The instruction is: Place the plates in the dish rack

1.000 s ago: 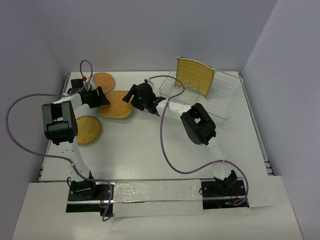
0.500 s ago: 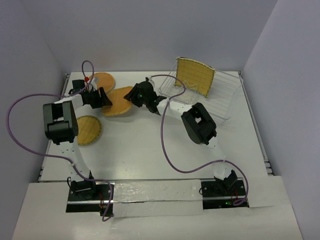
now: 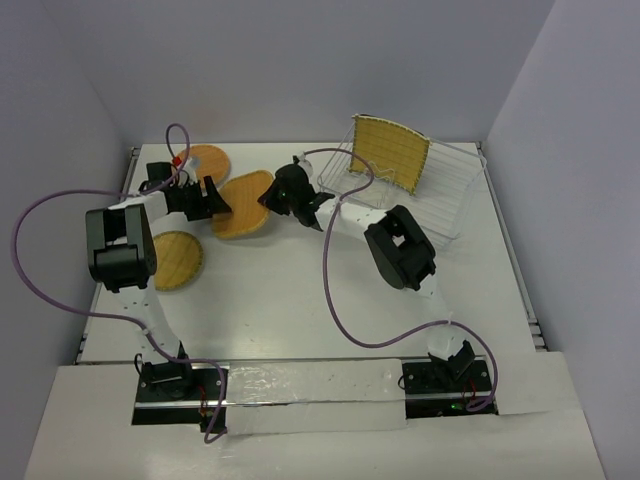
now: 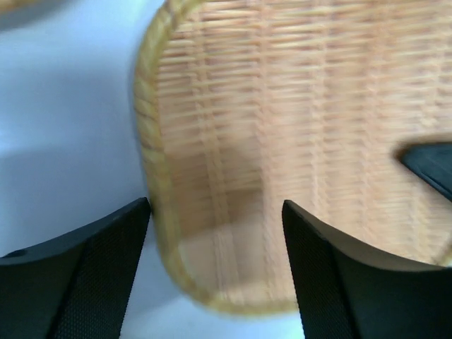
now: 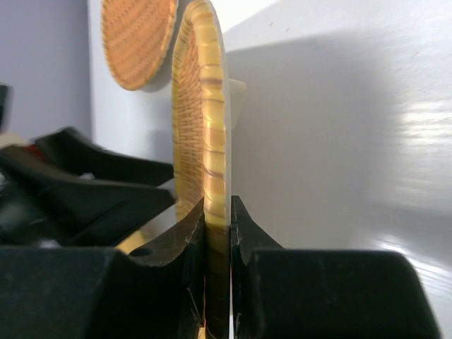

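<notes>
The orange rounded-square plate (image 3: pixel 243 205) lies between the two grippers, left of the dish rack (image 3: pixel 440 200). My right gripper (image 3: pixel 283 194) is shut on its right rim; in the right wrist view the plate (image 5: pixel 210 106) stands edge-on, clamped between the jaws of the right gripper (image 5: pixel 217 212). My left gripper (image 3: pixel 208 198) is open at the plate's left rim. In the left wrist view the plate's corner (image 4: pixel 282 141) sits between the spread fingers of the left gripper (image 4: pixel 215 206), untouched. A yellow woven square plate (image 3: pixel 390 151) stands upright in the rack.
An orange round plate (image 3: pixel 205 160) lies at the back left, and a yellow round plate (image 3: pixel 175 260) lies nearer, beside the left arm. Purple cables loop over both arms. Walls close in the table on the left, back and right.
My right gripper has shut on the orange rounded-square plate's right rim. My left gripper has opened and let go of its left rim. The plate has shifted slightly right.
</notes>
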Controlling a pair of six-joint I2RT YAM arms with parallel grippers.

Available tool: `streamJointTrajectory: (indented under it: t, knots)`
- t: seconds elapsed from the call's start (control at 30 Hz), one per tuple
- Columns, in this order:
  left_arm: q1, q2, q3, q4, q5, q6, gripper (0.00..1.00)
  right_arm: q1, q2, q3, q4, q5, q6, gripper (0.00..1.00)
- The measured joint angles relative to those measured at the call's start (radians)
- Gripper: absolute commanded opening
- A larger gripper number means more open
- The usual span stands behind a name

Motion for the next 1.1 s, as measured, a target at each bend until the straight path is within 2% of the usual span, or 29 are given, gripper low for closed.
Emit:
streamJointTrajectory:
  t: [0.17,0.33,0.47,0.6,0.7,0.87,1.1]
  knots:
    - [-0.015,-0.145,-0.006,-0.005,0.008,-0.070,0.96,-0.004,-0.071,-0.047,-0.004,0.037,-0.159,0.00]
    - [-0.016,-0.411,0.038,-0.012,-0.171,-0.189,0.99,-0.034,-0.226,-0.105,-0.001,-0.008,-0.417,0.00]
    - [-0.015,-0.619,0.033,0.005,-0.336,-0.290,0.99,-0.118,-0.377,-0.112,0.023,-0.204,-0.605,0.00]
    - [-0.015,-0.797,-0.097,0.005,-0.475,-0.378,0.99,-0.258,-0.517,-0.077,-0.015,-0.444,-0.805,0.00]
    - [-0.015,-0.846,-0.171,-0.020,-0.542,-0.434,0.99,-0.361,-0.614,-0.054,-0.089,-0.541,-1.042,0.00]
    - [-0.015,-0.877,-0.286,-0.078,-0.596,-0.524,0.99,-0.464,-0.753,-0.045,-0.318,-0.578,-1.454,0.00]
    - [-0.015,-0.929,-0.333,-0.151,-0.686,-0.613,0.99,-0.548,-0.769,0.011,-0.609,-0.558,-1.806,0.00]
